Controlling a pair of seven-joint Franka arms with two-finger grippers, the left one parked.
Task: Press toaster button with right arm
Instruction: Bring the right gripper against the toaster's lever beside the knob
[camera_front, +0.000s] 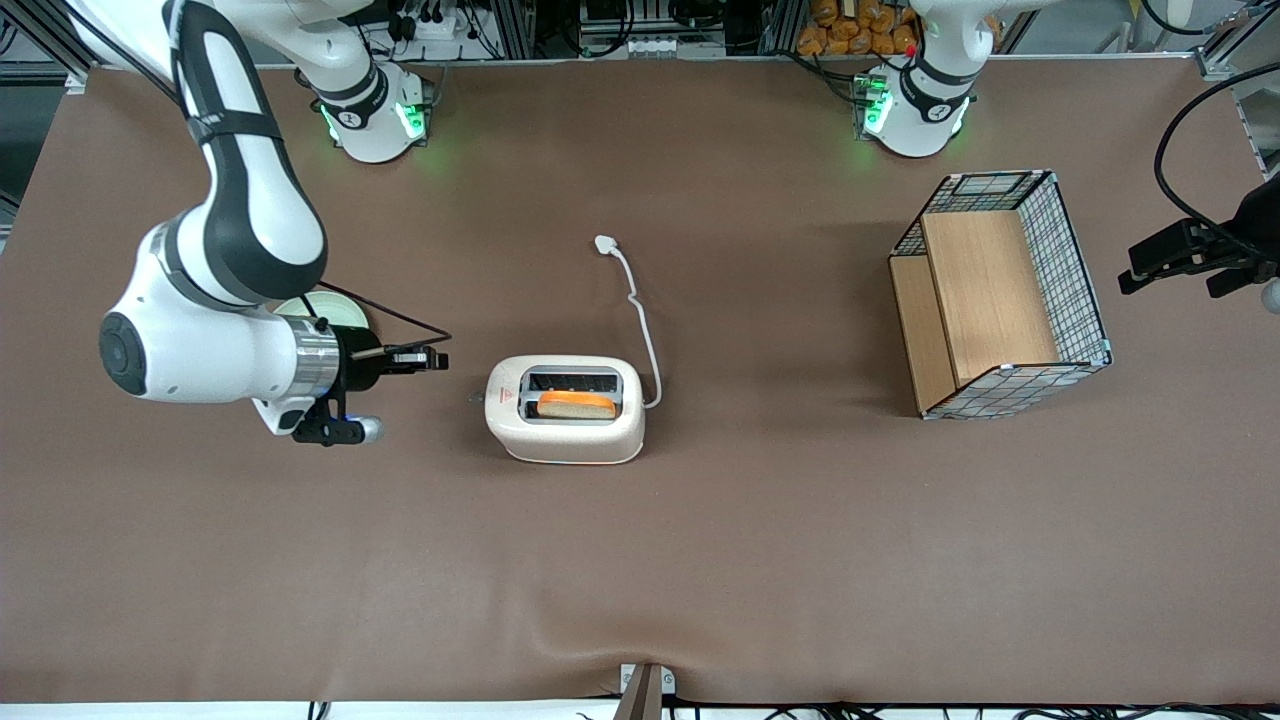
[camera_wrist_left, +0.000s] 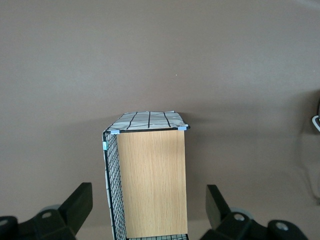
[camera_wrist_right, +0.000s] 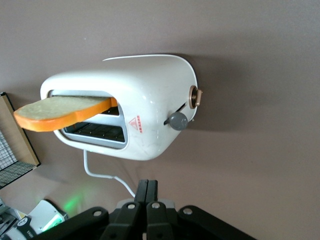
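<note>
The cream-white toaster stands mid-table with a slice of toast in the slot nearer the front camera. Its white cord runs away from that camera to a plug. The wrist view shows the toaster, the toast and the grey toaster button on its narrow end, beside a copper dial. My right arm is level with the toaster on the working arm's side. Its gripper is shut and empty, a short gap from the button end; its fingertips are pressed together.
A wire-mesh basket with wooden boards lies toward the parked arm's end of the table; it also shows in the left wrist view. A round pale object shows partly under my right arm. The brown table mat covers the surface.
</note>
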